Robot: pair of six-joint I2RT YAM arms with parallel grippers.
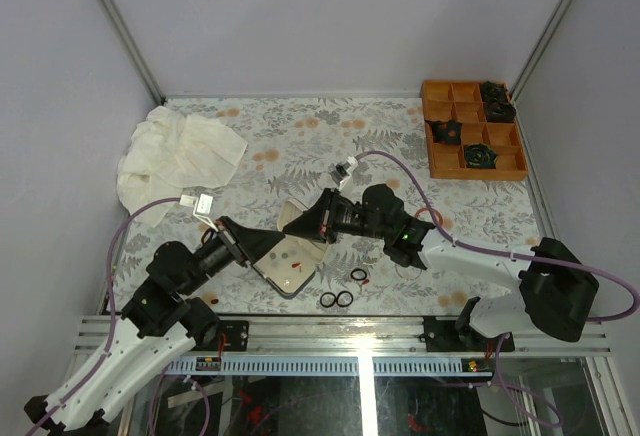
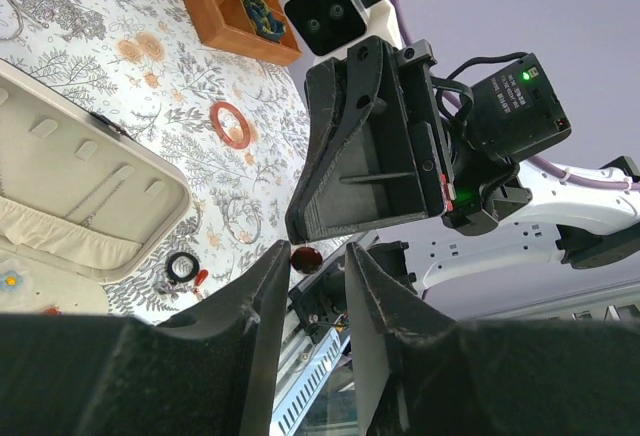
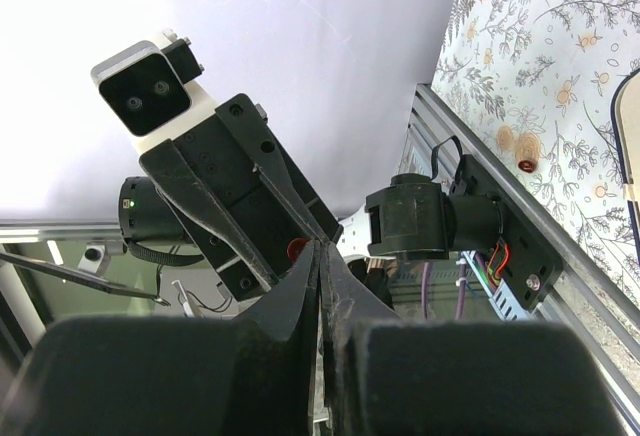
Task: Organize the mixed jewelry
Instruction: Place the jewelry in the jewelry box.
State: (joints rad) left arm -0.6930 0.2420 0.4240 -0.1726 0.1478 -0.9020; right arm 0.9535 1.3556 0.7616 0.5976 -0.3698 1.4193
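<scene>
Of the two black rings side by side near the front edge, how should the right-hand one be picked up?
Probably from straight above, one finger inside the black ring and one outside its right arc, away from its neighbour. It lies flat on the table, too thin for a side approach.
</scene>
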